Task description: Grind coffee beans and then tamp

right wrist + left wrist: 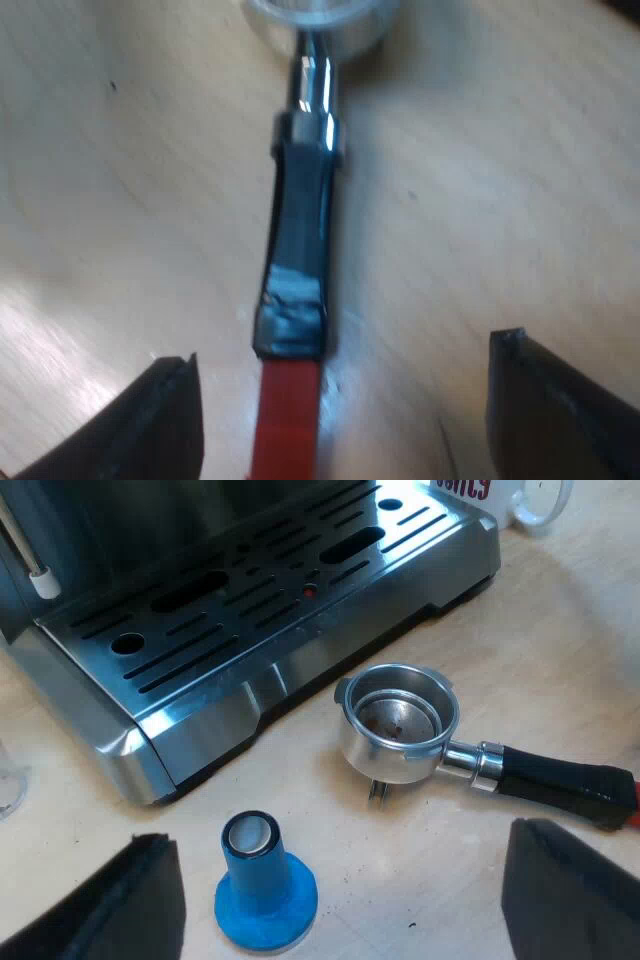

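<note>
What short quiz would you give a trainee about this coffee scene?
1. True or false: the metal holder lies loose on the table, near the espresso machine.
2. The tamper is: A red, B blue, C black.
3. Fill in: the right gripper has its open jaws either side of the holder's ____.
Key: 1 true; 2 B; 3 handle.

1 white mug [510, 495] (red lettering) stands on the pale wooden table [560, 680].
</note>
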`<state>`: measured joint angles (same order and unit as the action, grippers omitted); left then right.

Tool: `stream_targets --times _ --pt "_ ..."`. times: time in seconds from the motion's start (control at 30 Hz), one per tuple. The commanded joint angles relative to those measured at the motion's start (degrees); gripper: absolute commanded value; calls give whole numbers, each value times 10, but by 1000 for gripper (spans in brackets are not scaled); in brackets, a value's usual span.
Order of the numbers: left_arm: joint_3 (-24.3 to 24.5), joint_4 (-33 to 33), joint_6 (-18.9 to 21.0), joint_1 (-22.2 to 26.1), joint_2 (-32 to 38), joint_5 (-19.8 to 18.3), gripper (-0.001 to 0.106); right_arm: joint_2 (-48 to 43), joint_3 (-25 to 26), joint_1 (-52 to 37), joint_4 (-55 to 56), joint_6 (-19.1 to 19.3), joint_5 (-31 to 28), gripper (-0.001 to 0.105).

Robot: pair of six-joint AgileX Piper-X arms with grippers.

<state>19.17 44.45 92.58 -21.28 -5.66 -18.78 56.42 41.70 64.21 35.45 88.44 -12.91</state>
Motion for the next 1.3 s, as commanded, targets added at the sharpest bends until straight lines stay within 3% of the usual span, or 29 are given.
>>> stream_targets --times 0.03,0.3,0.73,0.87,0.93,1.13,1.3 --pt "0 -8 -3 -1 3 6 67 -8 17 -1 0 10 2 62" --pt "0 -8 -3 -1 3 6 67 -36 60 0 -35 59 3 62" --pt "0 -9 -3 -1 3 6 67 -66 60 0 -78 78 27 62" --pt "0 -9 -3 -1 1 71 67 -66 60 0 -79 78 29 62" --pt "0 -9 -3 -1 -5 81 67 -66 60 0 -79 78 29 62" --pt "15 -5 10 -1 -71 81 67 -66 60 0 -79 78 29 62" --pt "41 -8 11 -1 -177 78 67 -66 60 0 -79 78 29 62"
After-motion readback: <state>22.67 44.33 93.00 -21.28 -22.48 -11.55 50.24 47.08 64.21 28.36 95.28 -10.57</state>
